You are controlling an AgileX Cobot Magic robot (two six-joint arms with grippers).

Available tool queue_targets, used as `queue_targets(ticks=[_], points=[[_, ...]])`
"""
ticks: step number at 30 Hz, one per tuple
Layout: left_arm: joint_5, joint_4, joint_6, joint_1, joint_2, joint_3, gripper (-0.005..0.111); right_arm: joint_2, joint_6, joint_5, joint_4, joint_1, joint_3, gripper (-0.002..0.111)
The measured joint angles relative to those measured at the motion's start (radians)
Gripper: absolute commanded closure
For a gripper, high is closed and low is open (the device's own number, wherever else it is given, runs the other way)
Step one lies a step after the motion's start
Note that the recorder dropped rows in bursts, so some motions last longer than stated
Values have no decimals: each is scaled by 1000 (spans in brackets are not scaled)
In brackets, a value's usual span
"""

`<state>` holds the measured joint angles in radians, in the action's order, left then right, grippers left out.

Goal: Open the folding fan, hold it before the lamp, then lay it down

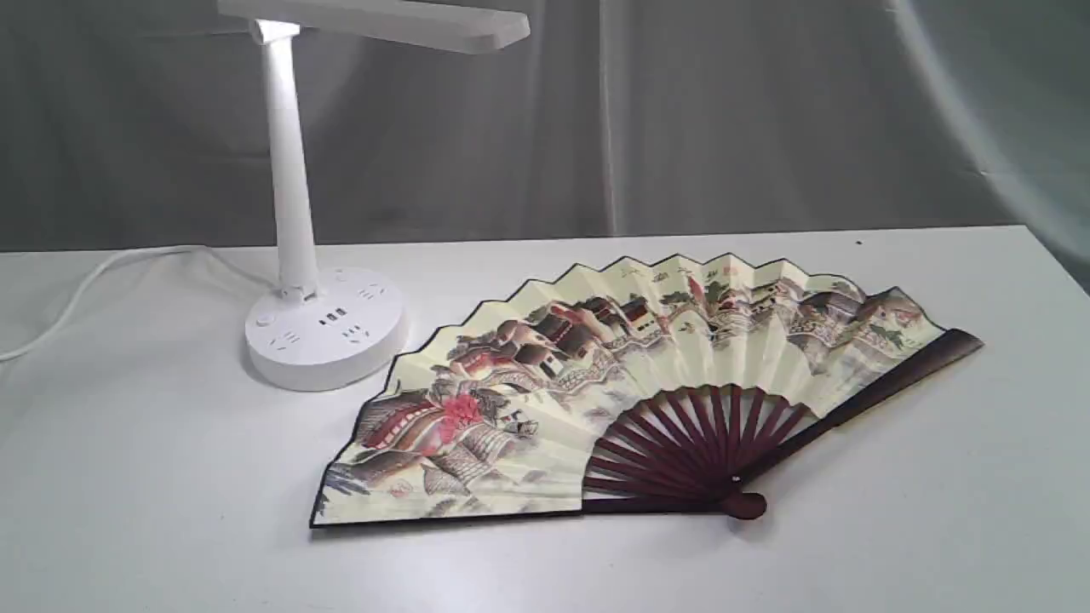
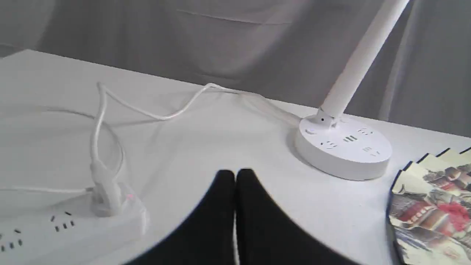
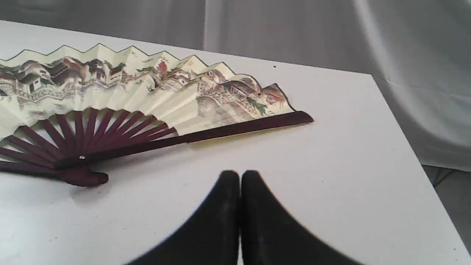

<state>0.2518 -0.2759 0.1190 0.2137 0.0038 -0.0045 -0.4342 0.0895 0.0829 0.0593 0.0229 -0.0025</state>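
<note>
Shut and empty, the right jaws hang over the desk [image 3: 349, 165]; the left jaws likewise. Ahead of the right jaws, toward the middle, the folding fan [image 1: 596, 383] lies spread flat, pivot nearest, guard rib crosswise, nearer the right arm. Beyond its leaf stands the lamp [image 1: 289, 213].

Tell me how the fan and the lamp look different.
The folding fan lies flat and spread open; the desk lamp stands upright. The fan is painted cream with maroon ribs; the lamp is plain white. Both rest on the white table.
</note>
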Motion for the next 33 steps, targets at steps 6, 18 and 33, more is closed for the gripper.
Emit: queue_targets(ticks=[6, 18, 33], points=[[-93, 235, -2, -82, 0, 0, 107, 0, 0, 0, 0, 0, 0, 108], [11, 170, -107, -237, 0, 0, 107, 0, 0, 0, 0, 0, 0, 108], [23, 160, -148, -237, 0, 0, 107, 0, 0, 0, 0, 0, 0, 108]])
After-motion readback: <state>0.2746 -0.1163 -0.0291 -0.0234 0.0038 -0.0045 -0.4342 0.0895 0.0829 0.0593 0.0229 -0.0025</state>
